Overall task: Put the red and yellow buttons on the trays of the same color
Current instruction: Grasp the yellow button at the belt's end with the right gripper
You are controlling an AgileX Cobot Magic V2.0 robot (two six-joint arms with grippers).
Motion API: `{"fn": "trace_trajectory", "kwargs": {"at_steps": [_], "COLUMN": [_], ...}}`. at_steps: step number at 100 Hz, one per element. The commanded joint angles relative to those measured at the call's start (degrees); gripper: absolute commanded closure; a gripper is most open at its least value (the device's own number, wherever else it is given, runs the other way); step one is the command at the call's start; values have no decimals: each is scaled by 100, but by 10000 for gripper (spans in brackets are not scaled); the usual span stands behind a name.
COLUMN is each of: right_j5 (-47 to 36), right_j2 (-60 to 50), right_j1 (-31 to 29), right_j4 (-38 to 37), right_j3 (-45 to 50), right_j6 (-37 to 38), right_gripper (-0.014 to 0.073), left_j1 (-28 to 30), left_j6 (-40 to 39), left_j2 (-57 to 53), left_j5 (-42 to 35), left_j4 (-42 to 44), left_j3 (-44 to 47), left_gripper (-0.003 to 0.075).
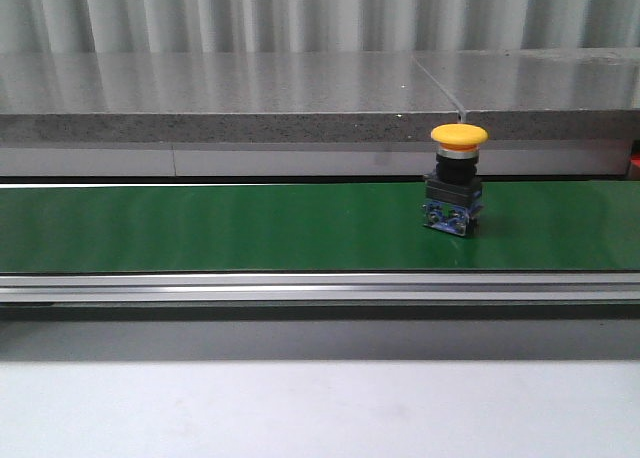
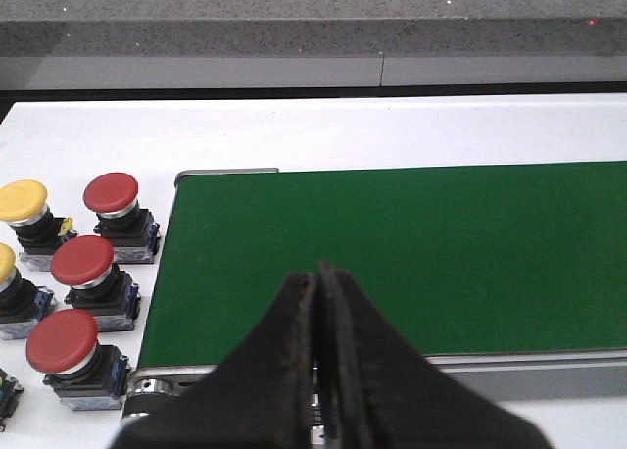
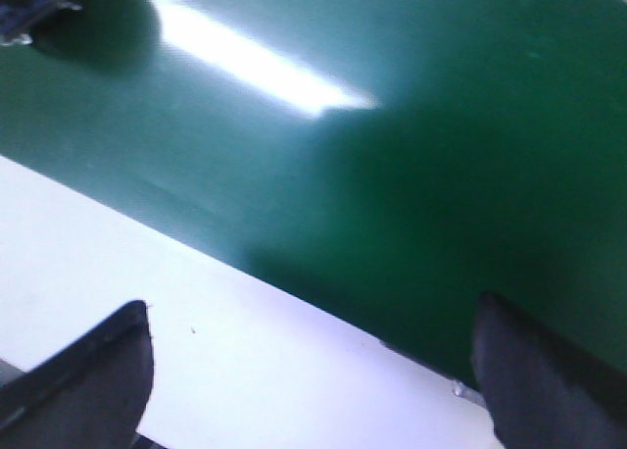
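Writing cannot be read on any button or on the belt. One yellow button stands upright on the green conveyor belt, toward its right end and nearer its far edge. In the left wrist view, the left gripper hangs over the belt's near edge with jaws pressed together, holding nothing; off the belt's end, red buttons and yellow ones stand on the white bench. The right gripper hovers tilted over the belt's edge, jaws spread wide and empty.
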Motion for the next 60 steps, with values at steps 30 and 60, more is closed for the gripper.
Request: {"fn": "trace_trajectory", "kwargs": {"at_steps": [30,60], "right_j5": [-705,-1456], "right_j2": [322,633], "right_j1": [1012,1358], "right_j4": [131,131], "right_j3": [-133,-520], "right_j6": [-350,-350], "right_gripper": [-52,-52], "left_j1": [-49,-49], "left_j6": [-5,-5], "left_j2": [-10,-10], "left_j5": [-462,-462], "left_j4": [-58,-58], "left_j3": [-149,-149], "left_gripper": [740,740]}}
